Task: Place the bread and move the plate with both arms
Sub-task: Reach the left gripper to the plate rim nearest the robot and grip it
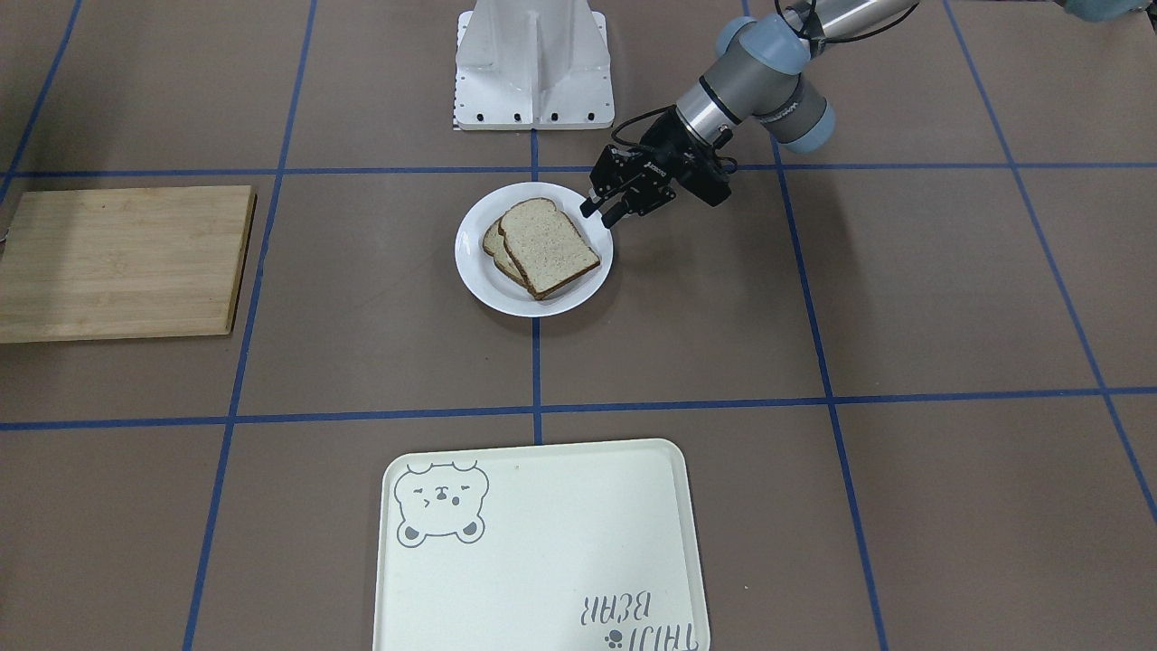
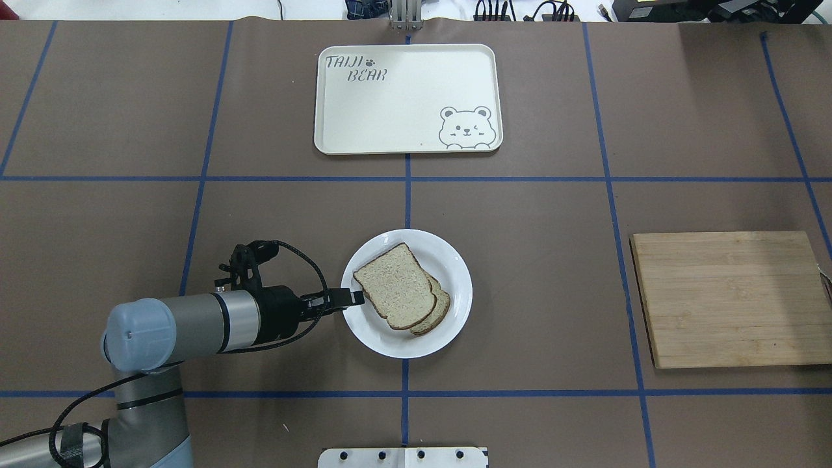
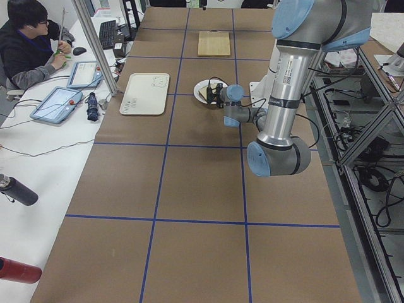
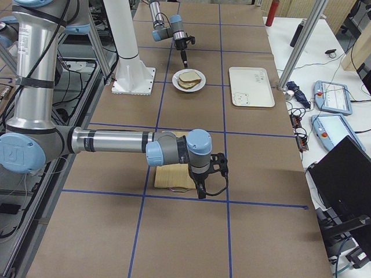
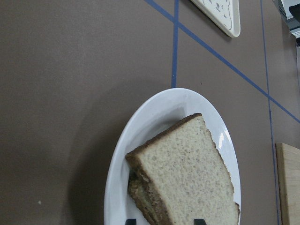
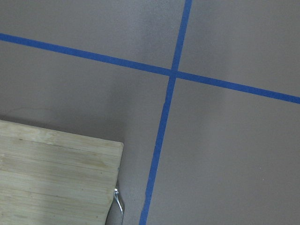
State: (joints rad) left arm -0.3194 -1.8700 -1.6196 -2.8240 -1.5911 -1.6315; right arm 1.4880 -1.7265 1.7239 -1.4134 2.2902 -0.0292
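A white plate [image 2: 455,312] sits mid-table with two plain slices of bread stacked on it, the top slice [image 2: 395,286] lying askew over the lower one [image 2: 443,307]. My left gripper [image 1: 600,217] is half open at the plate's rim on the robot's side, with nothing between its fingers. In the left wrist view the two fingertips [image 5: 199,221] straddle the near edge of the bread [image 5: 187,173] over the plate [image 5: 117,178]. My right gripper [image 4: 200,191] shows only in the exterior right view, by the wooden board [image 4: 174,176]; I cannot tell whether it is open or shut.
A bamboo cutting board [image 2: 731,299] lies on the robot's right. A cream bear tray [image 2: 403,97] sits at the far side, beyond the plate. The white robot base [image 1: 533,68] stands behind the plate. A person [image 3: 31,44] sits at a side desk.
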